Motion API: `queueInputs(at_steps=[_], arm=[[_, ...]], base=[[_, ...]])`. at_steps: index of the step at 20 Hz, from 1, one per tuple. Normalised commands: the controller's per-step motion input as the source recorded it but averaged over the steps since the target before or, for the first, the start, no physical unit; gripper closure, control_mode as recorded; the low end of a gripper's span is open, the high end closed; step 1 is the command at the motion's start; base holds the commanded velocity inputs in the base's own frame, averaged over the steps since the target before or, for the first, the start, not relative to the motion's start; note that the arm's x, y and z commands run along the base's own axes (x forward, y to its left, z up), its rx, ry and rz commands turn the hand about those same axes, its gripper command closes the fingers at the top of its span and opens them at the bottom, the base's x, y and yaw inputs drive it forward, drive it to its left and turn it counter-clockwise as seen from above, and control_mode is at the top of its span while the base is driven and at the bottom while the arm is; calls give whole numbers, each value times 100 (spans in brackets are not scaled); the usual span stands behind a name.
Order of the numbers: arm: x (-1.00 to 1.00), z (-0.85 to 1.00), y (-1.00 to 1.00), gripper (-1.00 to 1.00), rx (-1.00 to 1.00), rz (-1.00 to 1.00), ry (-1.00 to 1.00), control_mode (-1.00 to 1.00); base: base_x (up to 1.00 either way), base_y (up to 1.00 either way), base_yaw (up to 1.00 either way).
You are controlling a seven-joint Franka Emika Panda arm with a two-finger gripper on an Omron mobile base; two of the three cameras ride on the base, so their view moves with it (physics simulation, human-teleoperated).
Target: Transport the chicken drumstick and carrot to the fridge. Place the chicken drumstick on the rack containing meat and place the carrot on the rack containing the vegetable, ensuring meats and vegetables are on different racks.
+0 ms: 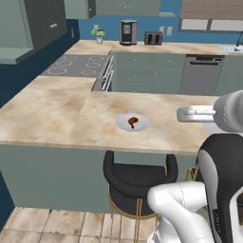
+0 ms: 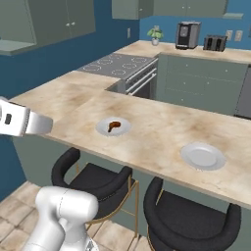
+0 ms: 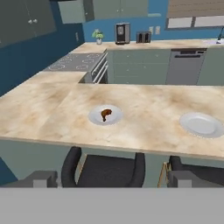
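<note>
Hand view is showing the chicken drumstick lying dark and greasy-looking on its plate; the end effector, hanging wide open and empty, should be pinching its thick end.

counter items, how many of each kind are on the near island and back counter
plates: 2
chicken drumstick: 1
potted plant: 1
coffee machine: 1
toaster: 1
total: 6

The sink was cut off by the right edge in the left base view, and the robot arm hid most of the empty plate there.
</note>
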Motion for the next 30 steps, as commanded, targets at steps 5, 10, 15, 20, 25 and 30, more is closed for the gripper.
queueInputs(at_steps=[5, 10, 15, 20, 25, 30], arm=[[18, -8, 10, -100, 2, 3, 0, -100], [85, -42, 41, -100, 3, 2, 11, -100], [65, -48, 14, -100, 1, 0, 28, -100], [57, -49, -19, -100, 3, 0, 12, -100], [77, -55, -10, -100, 4, 0, 14, -100], [92, -47, 0, -100, 0, 0, 15, -100]], base=[[56, 21, 14], [0, 0, 0], [0, 0, 0], [0, 0, 0], [0, 0, 0], [0, 0, 0]])
